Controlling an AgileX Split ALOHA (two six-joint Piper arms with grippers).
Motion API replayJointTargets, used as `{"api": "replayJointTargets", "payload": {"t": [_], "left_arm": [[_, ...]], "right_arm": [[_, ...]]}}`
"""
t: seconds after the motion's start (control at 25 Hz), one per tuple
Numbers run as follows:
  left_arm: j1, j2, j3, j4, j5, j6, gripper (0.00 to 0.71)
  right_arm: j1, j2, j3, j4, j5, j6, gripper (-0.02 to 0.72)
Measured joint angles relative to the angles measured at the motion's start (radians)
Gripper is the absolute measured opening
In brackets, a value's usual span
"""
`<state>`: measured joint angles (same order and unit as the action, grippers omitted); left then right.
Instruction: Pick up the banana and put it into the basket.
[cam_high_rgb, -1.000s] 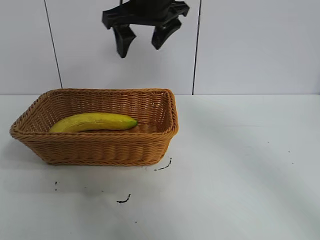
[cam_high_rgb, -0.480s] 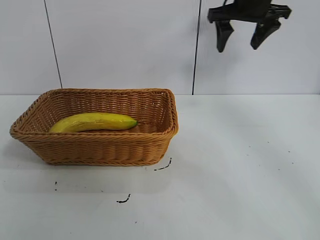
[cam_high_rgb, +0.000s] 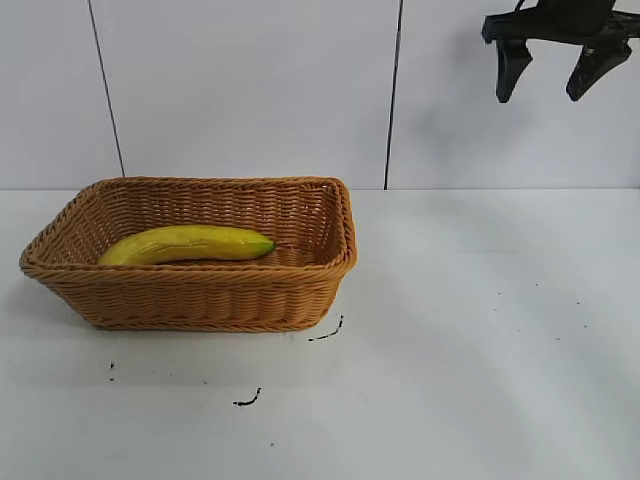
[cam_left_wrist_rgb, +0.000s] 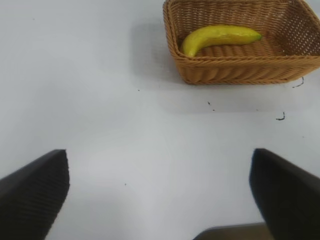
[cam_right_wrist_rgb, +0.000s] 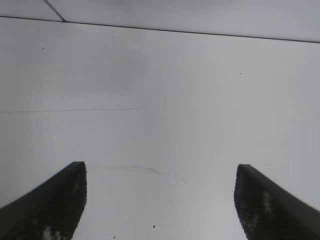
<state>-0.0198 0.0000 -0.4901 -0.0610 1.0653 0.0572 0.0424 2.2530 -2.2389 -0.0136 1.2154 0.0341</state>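
banana (cam_high_rgb: 187, 244): lying lengthwise inside the basket, on its floor, greenish tip toward the basket's right end; nothing holds it.
basket (cam_high_rgb: 200, 298): woven wicker, on the white table (cam_high_rgb: 480, 340), its long sides cradling the fruit so it cannot roll out.
right gripper (cam_high_rgb: 556, 68): high above the table, well to the right of the basket, fingers spread apart and empty (clear of the load, which suggests the placing is done).
left gripper (cam_left_wrist_rgb: 160, 190): well apart from the basket, fingers wide apart over bare table, idle; its camera looks across at the basket.
task: judged complete.
marks (cam_high_rgb: 250, 399): small dark scuffs on the table just in front of the basket.
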Motion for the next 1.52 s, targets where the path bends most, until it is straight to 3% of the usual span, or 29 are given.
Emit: {"api": "replayJointTargets", "payload": {"t": [0.36,0.88,1.0,1.24,1.52], "left_arm": [[0.000,0.000,0.000,0.000,0.000,0.000,0.695],[0.000,0.000,0.000,0.000,0.000,0.000,0.695],[0.000,0.000,0.000,0.000,0.000,0.000,0.695],[0.000,0.000,0.000,0.000,0.000,0.000,0.695],[0.000,0.000,0.000,0.000,0.000,0.000,0.695]], "right_arm": [[0.000,-0.334,0.460,0.000,-0.001,-0.015,0.585],[0.000,-1.075,1.285,0.003,-0.003,-0.025,0.585],[0.000,-1.267,1.449,0.003,-0.049,-0.025,0.585],[0.000,-1.677,1.687,0.004,-0.169,-0.045,0.585],[0.000,-2.044,1.742,0.004,-0.195,-0.045,0.585]]}}
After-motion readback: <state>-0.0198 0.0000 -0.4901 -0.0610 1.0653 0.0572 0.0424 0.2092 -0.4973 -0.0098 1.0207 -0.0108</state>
